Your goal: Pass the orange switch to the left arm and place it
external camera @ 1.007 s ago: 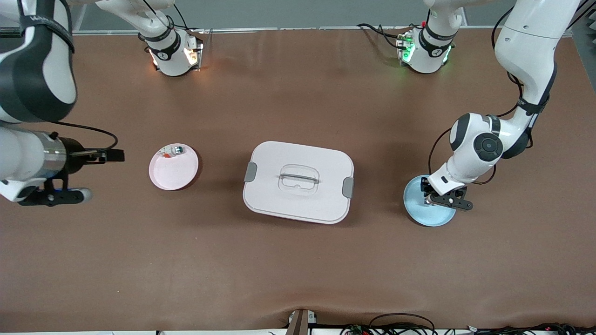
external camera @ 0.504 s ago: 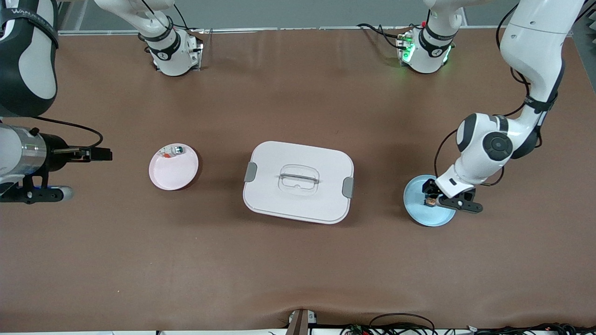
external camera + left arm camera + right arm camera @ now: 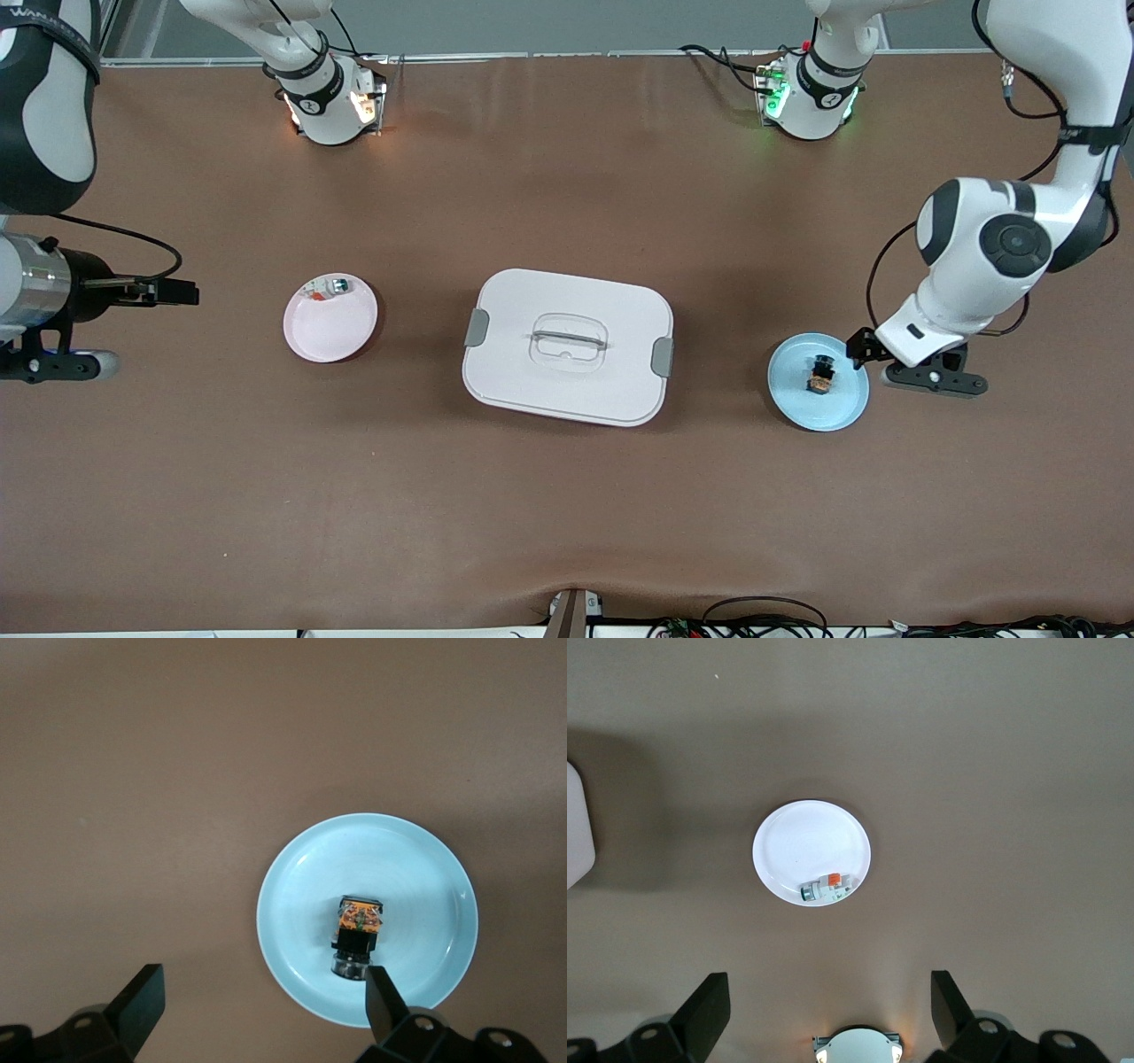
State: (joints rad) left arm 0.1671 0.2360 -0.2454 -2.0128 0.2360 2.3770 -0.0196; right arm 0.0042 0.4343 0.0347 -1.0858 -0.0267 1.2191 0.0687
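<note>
Brown table point(image 3: 567, 496): left gripper point(image 3: 257, 1005) now standing wide open, empty, lifting off blue plate point(image 3: 842, 412) toward left arm's end; orange switch point(image 3: 820, 376) lying released on plate, beside gripper. Right gripper point(image 3: 824, 1005) open, empty, waiting, drifting farther from pink plate point(image 3: 328, 332). Box point(image 3: 567, 347) unmoved between plates.

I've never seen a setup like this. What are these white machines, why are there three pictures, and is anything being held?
They are two white robot arms bolted to a brown table. One picture looks down from a camera facing them; the other two come from cameras on each arm's wrist. In the middle sits a large white lidded plastic box. Toward the left arm's end, a tiny black-and-orange switch lies on a round light-blue plate, with the left hand open above the plate's edge. Toward the right arm's end, a round pink plate carries a small white-grey part. The right hand, also open, waits high over that end. Nothing is held.
</note>
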